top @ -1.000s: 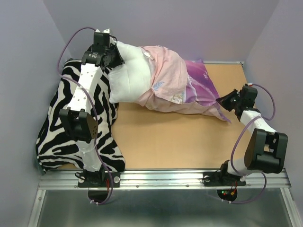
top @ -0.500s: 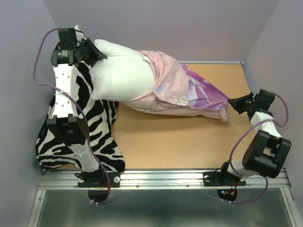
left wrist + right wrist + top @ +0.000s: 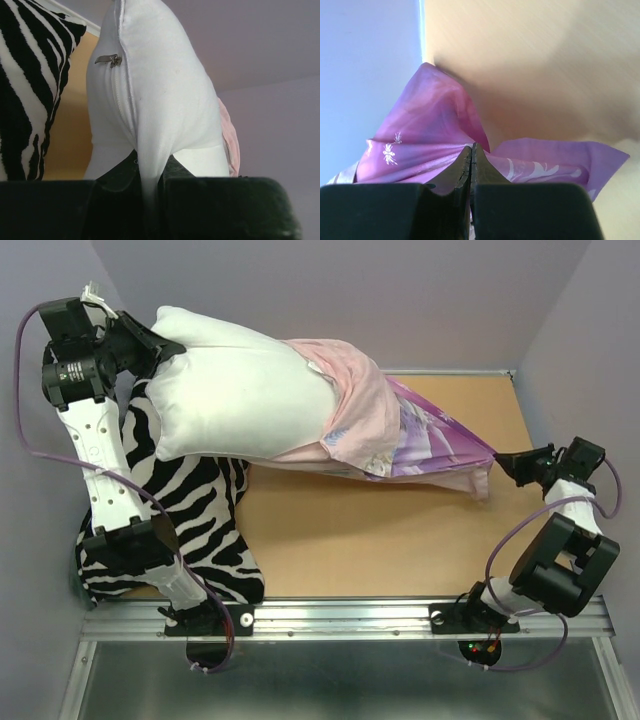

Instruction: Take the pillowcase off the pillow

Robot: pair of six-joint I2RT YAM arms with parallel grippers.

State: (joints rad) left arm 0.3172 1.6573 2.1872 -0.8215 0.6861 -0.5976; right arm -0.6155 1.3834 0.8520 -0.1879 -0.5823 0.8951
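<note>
The white pillow (image 3: 235,395) hangs stretched across the back of the table, its left half bare. The pink-and-purple pillowcase (image 3: 400,435) still covers its right end and is pulled taut to a point on the right. My left gripper (image 3: 150,340) is raised at the far left and shut on the pillow's corner; the left wrist view shows white fabric (image 3: 150,110) pinched between its jaws. My right gripper (image 3: 510,462) is low at the right edge, shut on the pillowcase's corner; purple fabric (image 3: 420,135) fans out from its jaws.
A black-and-white zebra cushion (image 3: 190,530) lies on the left side under the left arm. The wooden tabletop (image 3: 380,540) shows in the middle and front. Purple walls close in on the left, back and right. A metal rail runs along the near edge.
My left gripper has lifted and pulled the pillow further left and up. My right gripper has moved right with the pillowcase corner. More white pillow is bare and the case is stretched tighter.
</note>
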